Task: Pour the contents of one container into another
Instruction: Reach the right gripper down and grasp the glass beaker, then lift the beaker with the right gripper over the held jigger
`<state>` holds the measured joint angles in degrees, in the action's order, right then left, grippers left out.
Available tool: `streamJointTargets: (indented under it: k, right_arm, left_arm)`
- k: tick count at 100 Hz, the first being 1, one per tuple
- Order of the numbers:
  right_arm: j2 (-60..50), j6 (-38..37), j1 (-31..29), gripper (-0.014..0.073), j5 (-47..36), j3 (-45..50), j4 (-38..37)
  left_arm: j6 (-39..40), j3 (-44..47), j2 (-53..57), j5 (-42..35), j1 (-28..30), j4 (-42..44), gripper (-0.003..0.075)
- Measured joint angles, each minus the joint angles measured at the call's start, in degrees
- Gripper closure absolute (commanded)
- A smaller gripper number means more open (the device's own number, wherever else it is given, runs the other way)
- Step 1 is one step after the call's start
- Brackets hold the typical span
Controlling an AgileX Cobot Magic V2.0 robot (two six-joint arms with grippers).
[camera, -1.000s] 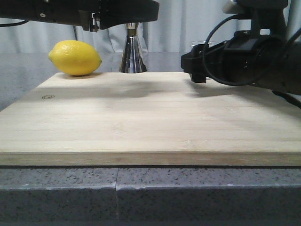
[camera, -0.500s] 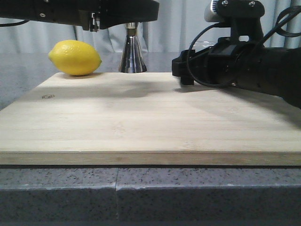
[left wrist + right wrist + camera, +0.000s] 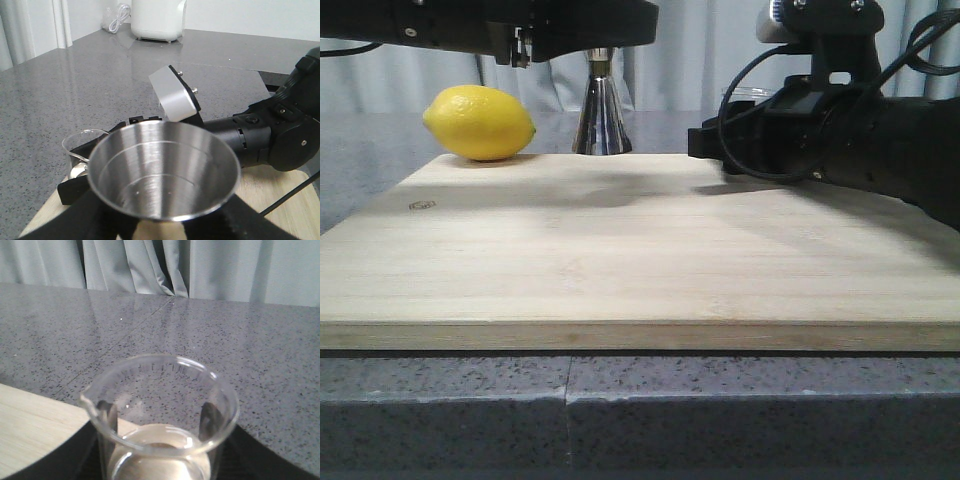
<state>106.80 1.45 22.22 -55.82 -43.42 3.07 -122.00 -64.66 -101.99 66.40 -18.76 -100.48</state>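
In the front view, the jigger [image 3: 601, 105] is being kept upright in the air over the wooden board [image 3: 640, 250] on the grey stone surface [image 3: 440, 410], curtains hanging behind. In the left wrist view, the jigger is being shown empty, apparently pinched by the left pincer [image 3: 155, 227]. In the right wrist view, the beaker [image 3: 160, 420], upright and holding pale liquid, is being pinched by the right pincer [image 3: 157, 440]; pouring is judged not yet begun.

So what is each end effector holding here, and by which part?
Right end effector grips the beaker by its lower sides; left holds the jigger below its cup.
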Motion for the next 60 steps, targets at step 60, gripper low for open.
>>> streamJointTargets:
  k: [60]
  right_arm:
    - [-17.82, 3.79, 0.0, 0.0314, 21.64, 0.26, -3.07]
  left_arm:
    - [0.0, 0.0, 0.0, 0.0, 0.0, 0.0, 0.0439]
